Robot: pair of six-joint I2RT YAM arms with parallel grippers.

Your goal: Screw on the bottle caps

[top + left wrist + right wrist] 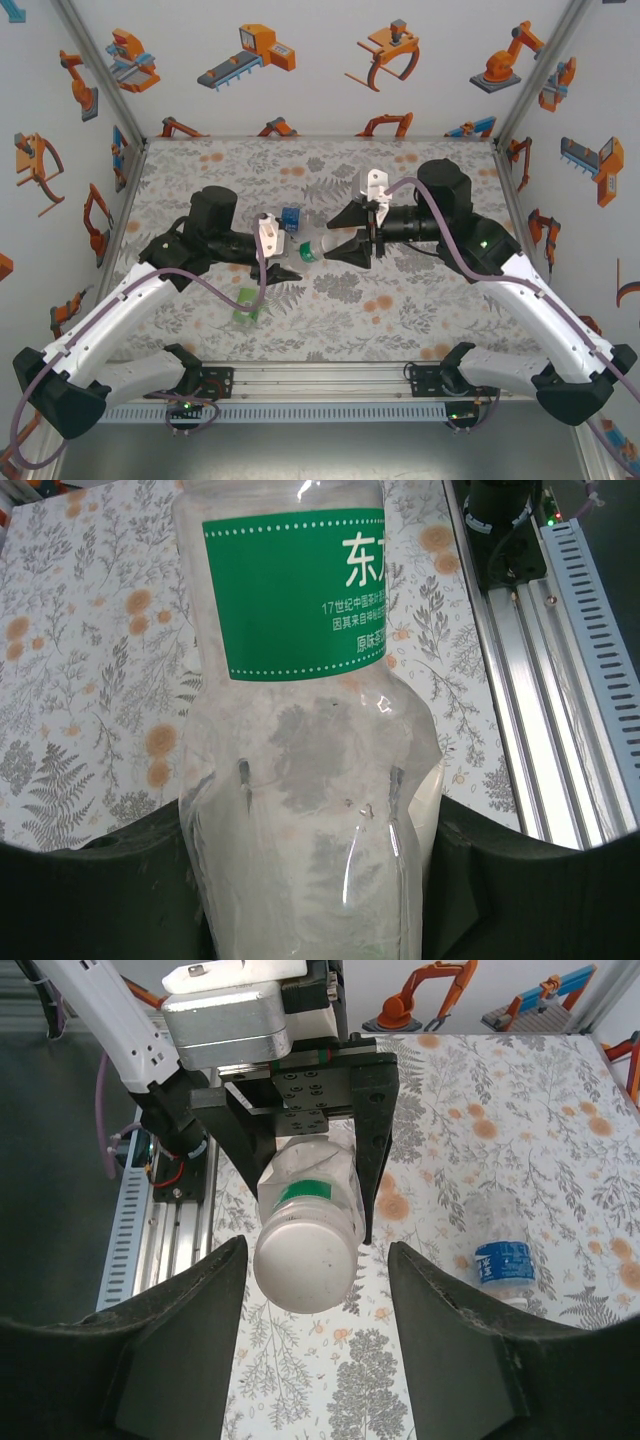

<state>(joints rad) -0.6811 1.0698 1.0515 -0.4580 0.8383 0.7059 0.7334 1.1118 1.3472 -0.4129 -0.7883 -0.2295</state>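
Note:
My left gripper (288, 262) (305, 880) is shut on a clear bottle (300, 730) with a green-and-white label. It holds the bottle lengthwise above the table, mouth end pointing right. A wide white cap (307, 1260) (326, 246) sits on that mouth, just past a green band. My right gripper (315, 1260) (335, 240) faces the cap head-on and is open. Its black fingers (180, 1340) stand either side of the cap with a gap on each side. The left gripper's fingers (378, 1150) flank the bottle's body behind the label.
A blue-labelled bottle (290, 220) (503, 1263) lies on the floral table behind the grippers. A green-labelled bottle (245, 305) lies nearer the front, left of centre. The aluminium rail (320, 385) (540, 680) runs along the near edge. Printed walls enclose three sides.

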